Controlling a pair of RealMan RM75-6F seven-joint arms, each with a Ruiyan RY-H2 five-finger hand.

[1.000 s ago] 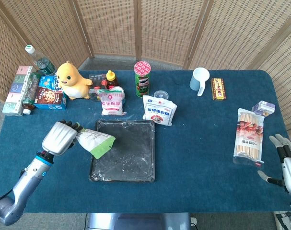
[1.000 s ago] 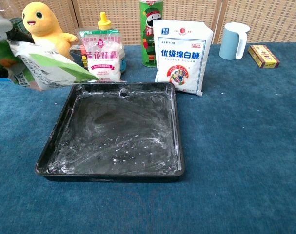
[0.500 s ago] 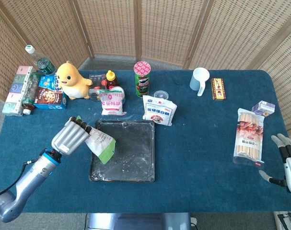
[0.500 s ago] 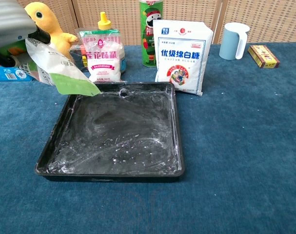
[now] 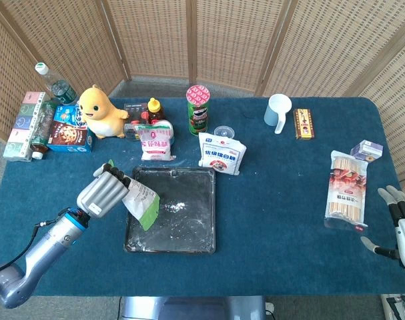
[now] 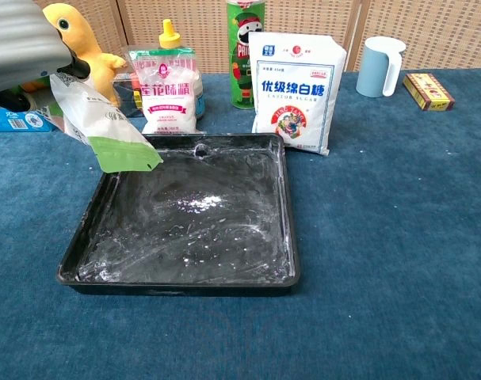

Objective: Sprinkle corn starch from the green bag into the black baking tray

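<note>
The black baking tray (image 5: 189,230) (image 6: 284,237) lies at the table's centre, its floor dusted white, with a small fresh white heap (image 5: 174,207) (image 6: 196,203) near the middle. My left hand (image 5: 106,191) (image 6: 22,43) grips the green and white bag (image 5: 141,203) (image 6: 105,127) and holds it tilted, green end down, over the tray's left edge. Above the table's right front corner my right hand (image 5: 399,223) hovers open, holding nothing, far from the tray.
Behind the tray stand a white sugar bag (image 5: 221,153) (image 6: 294,91), a smaller pink-labelled bag (image 5: 156,141) (image 6: 168,89), a green chip can (image 5: 197,110), a yellow plush toy (image 5: 99,112) and boxes (image 5: 70,132). A blue cup (image 5: 277,111) and pack of wooden sticks lie to the right.
The left hand moved toward the tray and tipped the bag from nearly level to green end down. A small white heap of powder has appeared on the tray floor.
</note>
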